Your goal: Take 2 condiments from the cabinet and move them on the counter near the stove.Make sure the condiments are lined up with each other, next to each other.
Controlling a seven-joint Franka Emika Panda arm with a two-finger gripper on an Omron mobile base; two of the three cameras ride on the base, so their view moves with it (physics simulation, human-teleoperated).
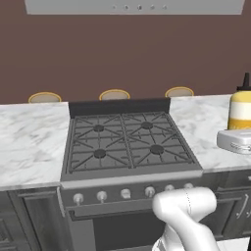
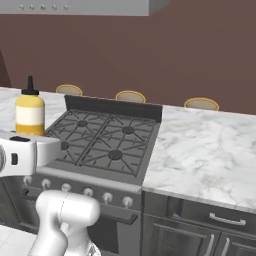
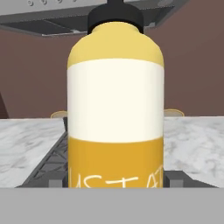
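**Yellow squeeze bottle between the fingers, upright in the air**

In the hand view we see the gripper with its two dark finger tips flanking the base of the yellow squeeze bottle. The tips stand moderately wide, one at each side of the bottle, and hold it. This view alone shows the bottle's white label band, the lettering on its lower part and its dark cap up close.

The base views show what the hand view cannot: the gripper holds the bottle upright in the air, in front of the stove and counter. In the left base view the bottle is at the right edge, above the white hand. In the right base view the bottle sits at the left of the black grates, its dark pointed nozzle clear against the brown wall, and the marble counter runs on to the right.
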